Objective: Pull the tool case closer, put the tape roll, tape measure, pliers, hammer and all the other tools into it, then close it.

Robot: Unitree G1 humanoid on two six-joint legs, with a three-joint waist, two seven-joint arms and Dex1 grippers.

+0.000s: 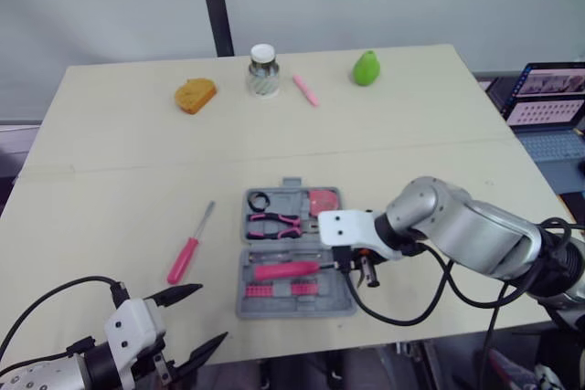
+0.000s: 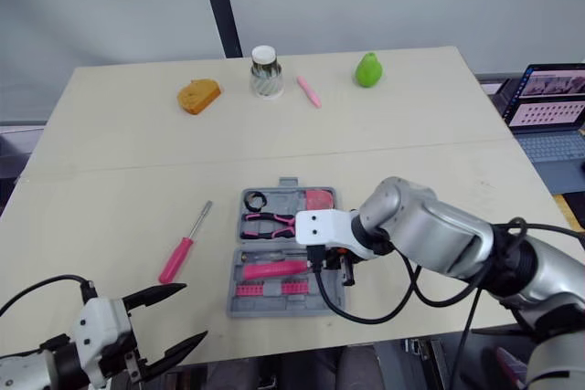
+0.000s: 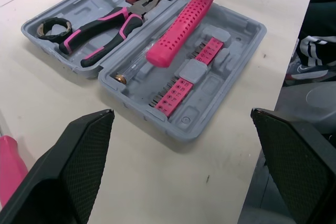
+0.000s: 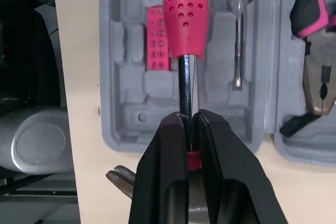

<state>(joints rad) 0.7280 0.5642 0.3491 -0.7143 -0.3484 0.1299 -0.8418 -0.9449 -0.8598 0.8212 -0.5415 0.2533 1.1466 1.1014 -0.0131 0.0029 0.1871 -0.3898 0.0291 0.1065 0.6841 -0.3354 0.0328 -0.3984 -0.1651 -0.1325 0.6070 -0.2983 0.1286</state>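
Over the tool case [image 1: 340, 304], right gripper [image 4: 188, 121] tight on hammer [image 4: 184, 14] per wrist view; left gripper [image 1: 212, 312] apart.

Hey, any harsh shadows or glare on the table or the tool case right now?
Left eye view: the table is evenly lit, no glare. Left wrist view: only a thin soft shadow along the edge of the tool case. Right wrist view: a thin bright streak runs down the shaft of the hammer, held in the right gripper.
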